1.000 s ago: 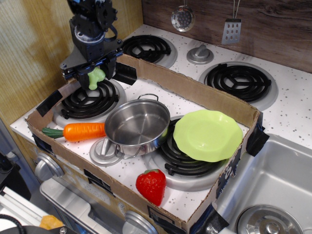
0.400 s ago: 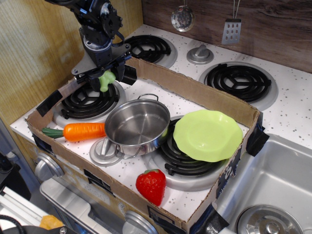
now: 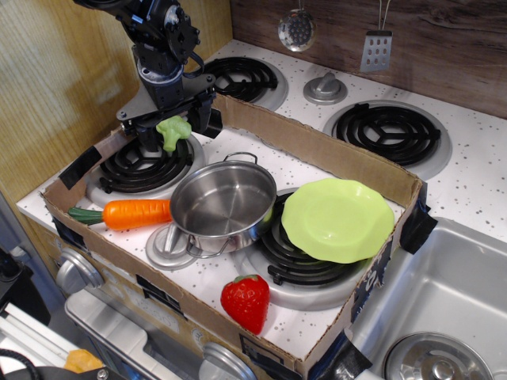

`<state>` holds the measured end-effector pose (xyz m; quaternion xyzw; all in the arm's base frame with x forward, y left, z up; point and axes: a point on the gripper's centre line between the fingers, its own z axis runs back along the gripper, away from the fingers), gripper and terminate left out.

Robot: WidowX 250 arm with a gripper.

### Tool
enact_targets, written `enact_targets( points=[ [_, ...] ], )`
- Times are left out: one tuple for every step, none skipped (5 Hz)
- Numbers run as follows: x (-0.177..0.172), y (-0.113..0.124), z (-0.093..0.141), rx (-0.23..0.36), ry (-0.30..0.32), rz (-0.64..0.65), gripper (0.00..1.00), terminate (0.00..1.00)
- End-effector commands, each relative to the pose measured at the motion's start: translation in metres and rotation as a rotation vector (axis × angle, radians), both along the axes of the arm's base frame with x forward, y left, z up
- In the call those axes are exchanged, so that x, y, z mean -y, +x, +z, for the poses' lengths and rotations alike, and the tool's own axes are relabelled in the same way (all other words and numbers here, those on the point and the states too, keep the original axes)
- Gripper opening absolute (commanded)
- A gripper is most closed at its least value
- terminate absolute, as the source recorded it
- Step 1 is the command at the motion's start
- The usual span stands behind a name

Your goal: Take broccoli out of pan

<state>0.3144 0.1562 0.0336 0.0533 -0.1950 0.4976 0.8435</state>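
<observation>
The pale green broccoli (image 3: 173,131) hangs in my gripper (image 3: 170,127), which is shut on it above the right side of the left front burner (image 3: 144,165). The shiny steel pan (image 3: 223,207) stands empty in the middle of the cardboard tray, below and to the right of the gripper, well apart from it.
An orange carrot (image 3: 131,214) lies left of the pan. A grey stove knob sits by the pan's front left. A lime-green plate (image 3: 338,219) is on the right burner. A red strawberry (image 3: 245,302) lies near the front. Cardboard walls (image 3: 317,150) ring the area.
My gripper has carried the broccoli to the right and slightly toward the back wall of the tray, and it has turned a little. The pan and other items have not moved.
</observation>
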Motion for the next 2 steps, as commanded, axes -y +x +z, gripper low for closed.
enact_targets(
  points=[
    [-0.001, 0.008, 0.053, 0.063, 0.111, 0.008, 1.00, 0.00],
    [0.001, 0.005, 0.070, 0.060, 0.146, 0.014, 1.00, 1.00]
  ],
)
